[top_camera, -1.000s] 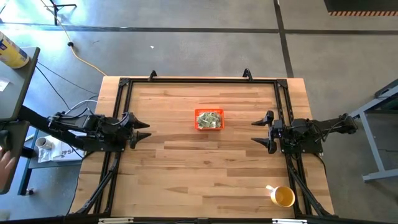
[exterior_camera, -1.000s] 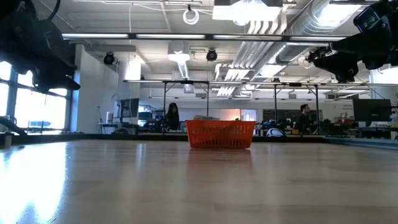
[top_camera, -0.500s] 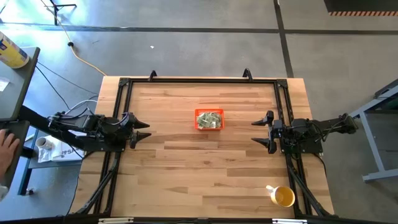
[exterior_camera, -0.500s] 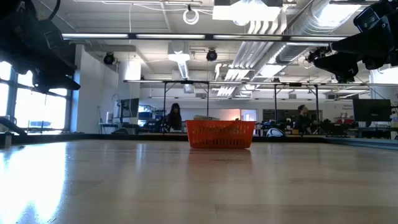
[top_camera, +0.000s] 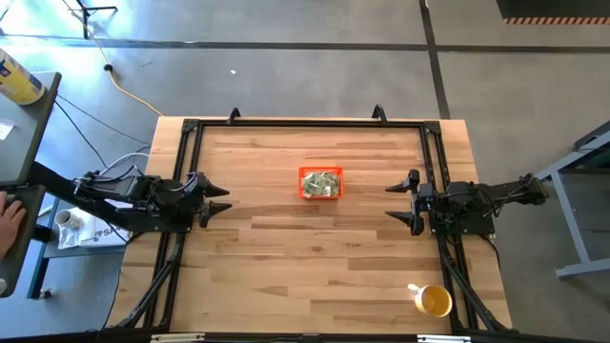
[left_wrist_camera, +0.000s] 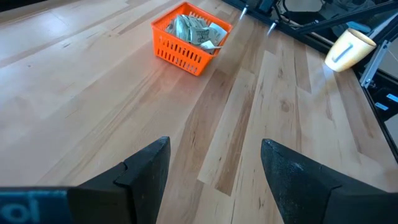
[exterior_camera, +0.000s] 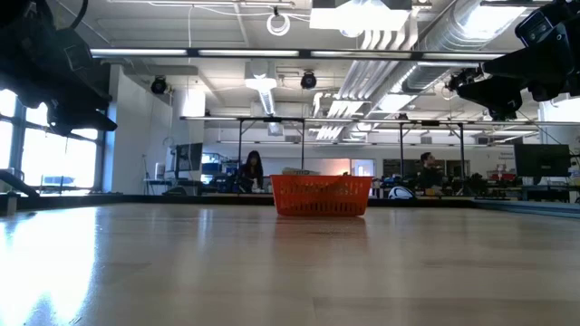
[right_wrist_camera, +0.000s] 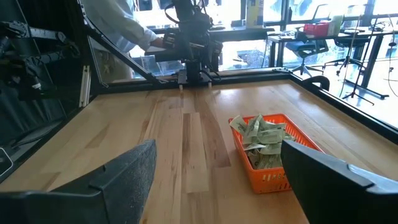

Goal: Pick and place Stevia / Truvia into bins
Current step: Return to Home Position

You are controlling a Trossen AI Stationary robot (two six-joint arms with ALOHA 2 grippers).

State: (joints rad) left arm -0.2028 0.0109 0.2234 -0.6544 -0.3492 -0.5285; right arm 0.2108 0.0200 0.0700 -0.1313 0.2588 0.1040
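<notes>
The orange bin (top_camera: pixel 320 184) sits flat on the table a little toward the far side of its middle, also seen in the low view (exterior_camera: pixel 321 196) and both wrist views (left_wrist_camera: pixel 189 40) (right_wrist_camera: pixel 272 151). Green-and-white sweetener packets (top_camera: pixel 321 181) (left_wrist_camera: pixel 198 29) (right_wrist_camera: pixel 259 137) are heaped inside it; none lie on the table. My left gripper (top_camera: pixel 221 200) (left_wrist_camera: pixel 214 171) hovers open near the table's left edge. My right gripper (top_camera: pixel 396 201) (right_wrist_camera: pixel 217 180) hovers open near the right edge. Both are well clear of the bin.
A yellow mug (top_camera: pixel 433 301) (left_wrist_camera: pixel 349 48) stands near the table's near right corner. A black frame rail (top_camera: pixel 305 122) runs round the table's edges. A person's hand (top_camera: pixel 10 221) shows off the table to the left. Bare wood lies between bin and grippers.
Both arms have kept still and the bin has not moved. The person's hand off the table's left side has shifted.
</notes>
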